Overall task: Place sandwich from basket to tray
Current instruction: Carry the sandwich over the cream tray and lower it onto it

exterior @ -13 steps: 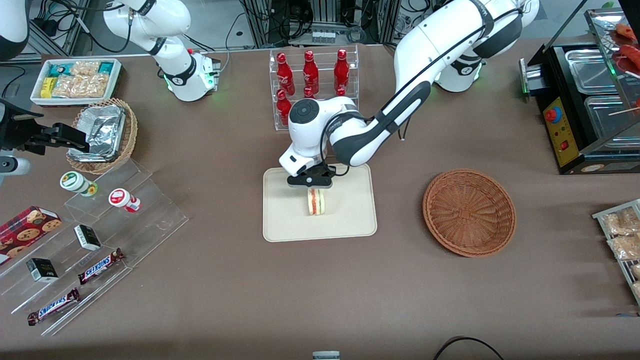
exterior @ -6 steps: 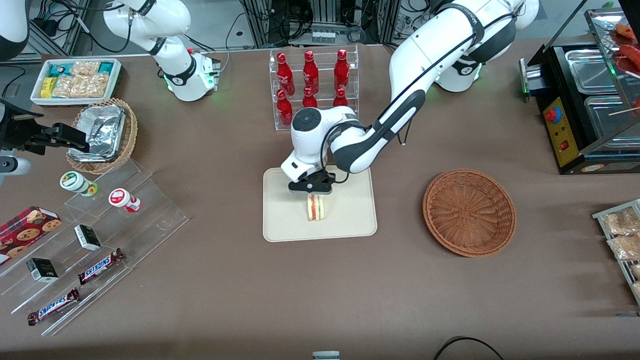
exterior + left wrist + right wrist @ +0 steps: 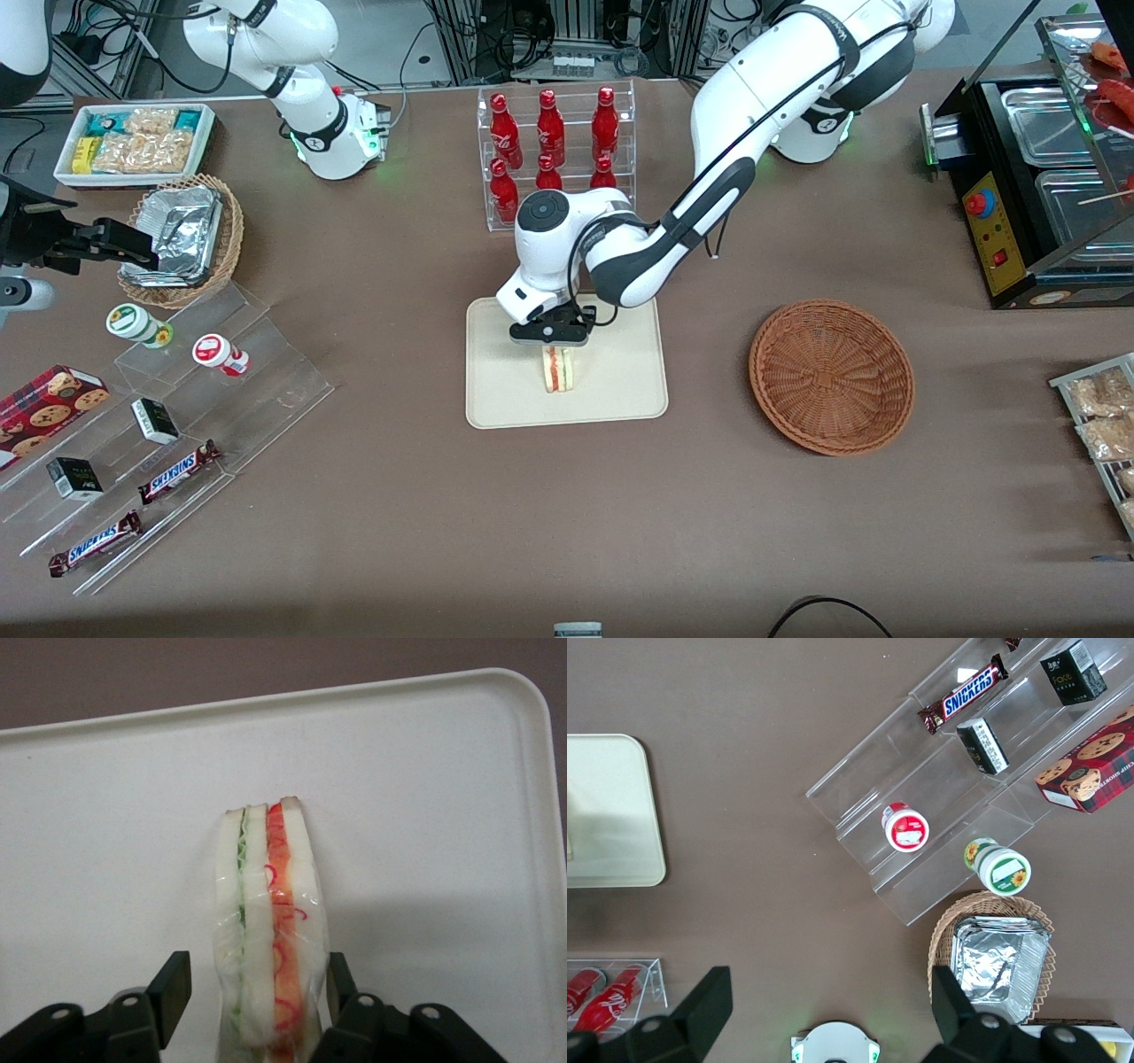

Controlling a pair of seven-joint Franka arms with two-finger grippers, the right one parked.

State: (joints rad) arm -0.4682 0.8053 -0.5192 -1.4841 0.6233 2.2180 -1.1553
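Observation:
The sandwich [image 3: 558,369], a white bread wedge with red and green filling in clear wrap, stands on its edge on the cream tray [image 3: 620,394], near the tray's middle. My left gripper [image 3: 553,344] is right above it, fingers straddling its upper end. In the left wrist view the sandwich [image 3: 266,904] sits between the fingers of the gripper [image 3: 254,979]. One finger [image 3: 173,988] stands clearly apart from the bread, the other is close to the wrap; the gripper is open. The reddish-brown basket [image 3: 831,377] lies empty beside the tray, toward the working arm's end.
A clear rack of red bottles [image 3: 554,142] stands farther from the front camera than the tray. Stepped acrylic racks [image 3: 177,416] with snack bars and cups, a tan basket of foil containers [image 3: 182,239] and a white snack bin [image 3: 133,142] lie toward the parked arm's end.
The gripper has come down with the sandwich onto the tray and a little nearer the front camera. Over the last half second it barely moved.

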